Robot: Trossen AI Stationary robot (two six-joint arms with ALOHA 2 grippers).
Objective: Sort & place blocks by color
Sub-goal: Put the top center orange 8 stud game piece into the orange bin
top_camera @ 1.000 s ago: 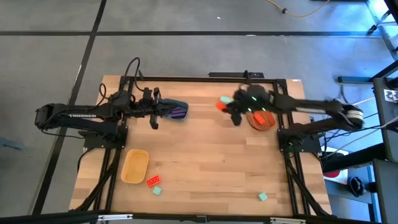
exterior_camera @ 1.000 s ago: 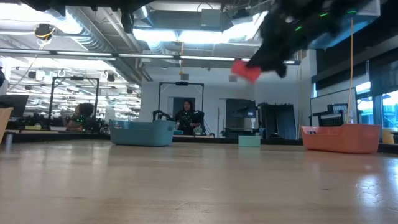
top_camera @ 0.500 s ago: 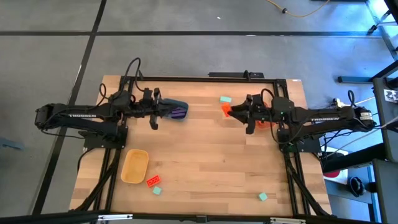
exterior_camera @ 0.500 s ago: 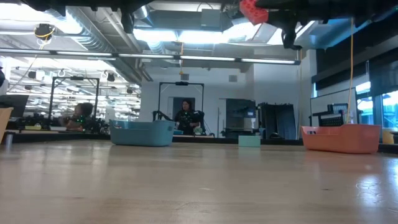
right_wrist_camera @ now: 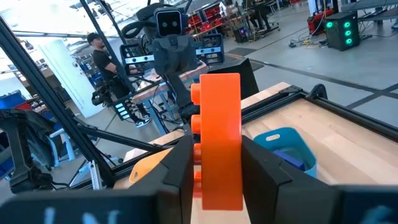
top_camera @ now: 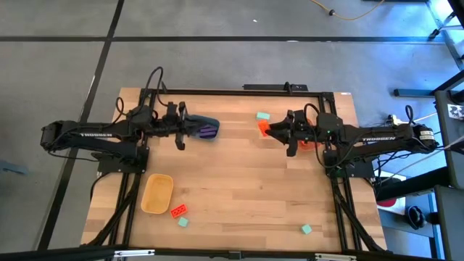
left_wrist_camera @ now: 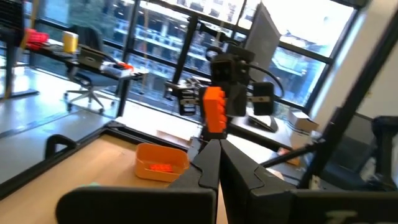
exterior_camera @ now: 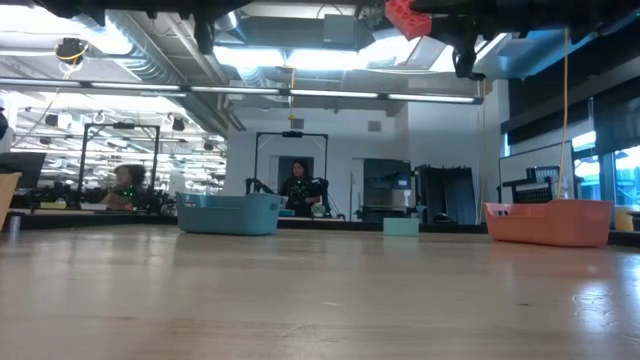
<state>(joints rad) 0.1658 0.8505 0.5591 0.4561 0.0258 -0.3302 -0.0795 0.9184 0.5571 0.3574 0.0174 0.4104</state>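
My right gripper (top_camera: 274,130) hovers high over the far right of the table, shut on an orange-red block (right_wrist_camera: 217,140), which also shows at the top of the low view (exterior_camera: 408,17). Just behind it stands the orange tub (top_camera: 310,143), with red blocks inside (left_wrist_camera: 163,167). My left gripper (top_camera: 185,130) waits shut and raised, next to the blue tub (top_camera: 206,129) that holds purple blocks. Loose on the table lie a mint block (top_camera: 262,115), a red block (top_camera: 177,211) and two more mint blocks (top_camera: 183,221) (top_camera: 307,229). My right gripper pinches the orange-red block between its two fingers (right_wrist_camera: 180,165), on the block's studded face and base near its lower end (right_wrist_camera: 217,180). The fingers reach level, pointing toward the table's left. The block is lifted clear and juts out past the fingertips, studs to one side.
The yellow tub (top_camera: 157,193) sits near the left front, with the red and mint blocks just beside it. The middle of the wooden table (top_camera: 239,181) is bare. Dark frame rails run along both sides. A person shows in the room beyond the far edge (exterior_camera: 298,185).
My right gripper has risen with the orange-red block and drawn back a little toward the table's right edge, its arm straightening level. It has kept still for the last half second.
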